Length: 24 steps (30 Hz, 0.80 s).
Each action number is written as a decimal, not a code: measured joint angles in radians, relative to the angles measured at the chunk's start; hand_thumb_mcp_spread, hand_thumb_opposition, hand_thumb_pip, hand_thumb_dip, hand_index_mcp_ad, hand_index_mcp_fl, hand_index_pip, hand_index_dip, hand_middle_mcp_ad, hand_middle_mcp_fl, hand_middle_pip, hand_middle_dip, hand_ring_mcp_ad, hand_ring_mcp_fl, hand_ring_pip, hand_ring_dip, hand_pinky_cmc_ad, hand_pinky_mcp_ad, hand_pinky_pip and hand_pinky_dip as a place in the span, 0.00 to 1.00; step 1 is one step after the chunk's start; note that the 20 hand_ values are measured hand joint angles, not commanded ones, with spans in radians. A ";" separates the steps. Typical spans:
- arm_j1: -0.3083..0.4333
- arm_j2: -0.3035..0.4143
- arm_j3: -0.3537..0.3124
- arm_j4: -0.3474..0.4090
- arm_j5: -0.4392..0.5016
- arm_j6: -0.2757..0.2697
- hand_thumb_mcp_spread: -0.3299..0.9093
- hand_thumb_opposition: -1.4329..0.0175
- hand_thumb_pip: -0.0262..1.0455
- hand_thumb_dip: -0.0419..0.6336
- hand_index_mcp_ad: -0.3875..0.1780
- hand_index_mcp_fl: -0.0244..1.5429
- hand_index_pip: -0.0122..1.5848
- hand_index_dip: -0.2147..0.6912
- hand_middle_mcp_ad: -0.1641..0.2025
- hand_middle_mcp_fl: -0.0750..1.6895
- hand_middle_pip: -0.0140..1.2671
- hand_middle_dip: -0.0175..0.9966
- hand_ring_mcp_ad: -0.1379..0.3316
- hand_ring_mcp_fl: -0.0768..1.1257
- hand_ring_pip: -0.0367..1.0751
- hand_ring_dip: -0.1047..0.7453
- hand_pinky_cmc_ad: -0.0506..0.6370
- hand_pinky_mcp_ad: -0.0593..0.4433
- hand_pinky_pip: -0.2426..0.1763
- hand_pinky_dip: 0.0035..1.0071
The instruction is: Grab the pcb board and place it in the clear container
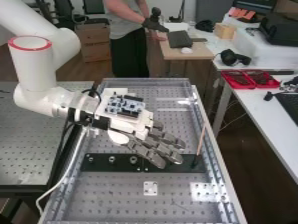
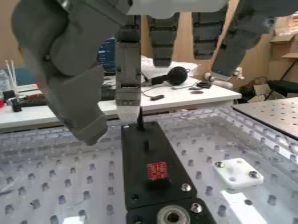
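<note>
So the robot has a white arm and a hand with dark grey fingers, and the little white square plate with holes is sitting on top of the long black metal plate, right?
Not quite: the little white square plate lies beside the long black plate, on the bench top; the wrist view shows it. The white arm and hand are as you said.

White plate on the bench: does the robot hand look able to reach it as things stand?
Probably yes: the white plate lies uncovered beside the black bar, and the robot hand hangs nearby, open, with nothing visible between them. Screw heads suggest it may be fixed, though.
</note>
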 joint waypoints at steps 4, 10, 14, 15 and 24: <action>-0.011 -0.017 0.007 0.011 -0.030 -0.020 0.58 0.40 0.67 0.37 0.59 0.09 0.94 0.24 0.65 0.06 0.11 0.13 0.78 0.06 0.11 0.15 0.53 0.55 0.32 0.54; -0.028 -0.029 0.014 0.028 -0.067 -0.046 0.59 0.39 0.67 0.39 0.58 0.10 0.95 0.24 0.65 0.07 0.11 0.14 0.77 0.07 0.11 0.15 0.53 0.55 0.32 0.52; -0.045 -0.039 0.021 0.038 -0.099 -0.074 0.59 0.39 0.67 0.39 0.56 0.10 0.95 0.24 0.64 0.07 0.11 0.14 0.76 0.06 0.12 0.15 0.53 0.55 0.32 0.52; -0.050 -0.043 0.023 0.042 -0.107 -0.077 0.59 0.39 0.67 0.39 0.57 0.10 0.95 0.24 0.65 0.07 0.11 0.14 0.76 0.06 0.12 0.15 0.53 0.54 0.32 0.52; -0.055 -0.062 0.015 0.106 -0.123 -0.109 0.59 0.39 0.67 0.39 0.55 0.12 0.97 0.22 0.63 0.07 0.11 0.14 0.77 0.06 0.12 0.16 0.53 0.53 0.36 0.51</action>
